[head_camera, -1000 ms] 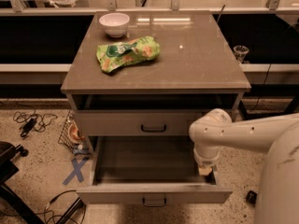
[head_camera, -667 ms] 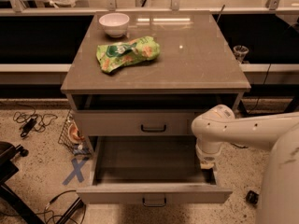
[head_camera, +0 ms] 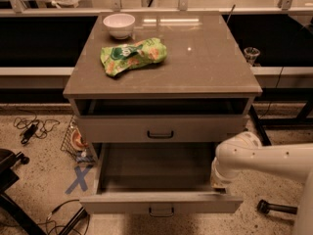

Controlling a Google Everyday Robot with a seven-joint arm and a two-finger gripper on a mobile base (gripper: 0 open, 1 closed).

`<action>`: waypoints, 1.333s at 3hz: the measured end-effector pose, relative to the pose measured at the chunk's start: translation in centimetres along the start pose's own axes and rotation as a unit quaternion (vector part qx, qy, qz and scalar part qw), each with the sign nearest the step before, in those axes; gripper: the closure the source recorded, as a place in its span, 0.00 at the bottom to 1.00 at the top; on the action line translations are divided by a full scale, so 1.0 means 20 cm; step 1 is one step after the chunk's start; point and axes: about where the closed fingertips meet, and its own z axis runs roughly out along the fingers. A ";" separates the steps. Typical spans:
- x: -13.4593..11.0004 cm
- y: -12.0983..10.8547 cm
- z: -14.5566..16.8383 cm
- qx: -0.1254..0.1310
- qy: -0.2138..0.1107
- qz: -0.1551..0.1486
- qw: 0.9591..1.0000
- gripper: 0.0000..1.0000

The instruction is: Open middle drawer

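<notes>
The middle drawer (head_camera: 161, 202) stands pulled far out of the cabinet. Its plain grey inside is open to view and looks empty, and its small black handle (head_camera: 161, 212) sits at the centre of the low front. The gripper (head_camera: 218, 181) is at the right end of the middle drawer, just inside the front corner and close to the right wall. The white arm (head_camera: 264, 160) comes to it from the right of the middle drawer. The wrist hides the tip, but the gripper is closed; I cannot tell if it has hold of anything. Directly above the middle drawer is 1 taller drawer (head_camera: 160, 129), nearly closed. Higher above, the desk (head_camera: 210, 58) carries a green bag (head_camera: 132, 57) and a white bowl (head_camera: 119, 24). I judge that the opening is almost complete or already complete. Because the gripper is at the right end and not at the handle, any more pulling should go straight outward along the rails; a pull from the side can twist the middle drawer and make it jam. The motion should be slow and should stop before the end of travel. After that, I think the gripper should rise straight up from the middle drawer and go away to the right, without touching the right wall or the taller drawer above.
</notes>
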 end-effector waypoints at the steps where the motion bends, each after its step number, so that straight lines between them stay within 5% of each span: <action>1: -0.06 -0.03 0.21 0.041 -0.068 -0.039 0.996 1.00; 2: -0.08 -0.02 0.26 0.050 -0.082 -0.046 0.994 1.00; 3: -0.09 0.05 0.22 0.048 -0.052 -0.077 0.995 1.00; 4: -0.15 0.27 0.24 0.010 -0.046 -0.068 0.997 1.00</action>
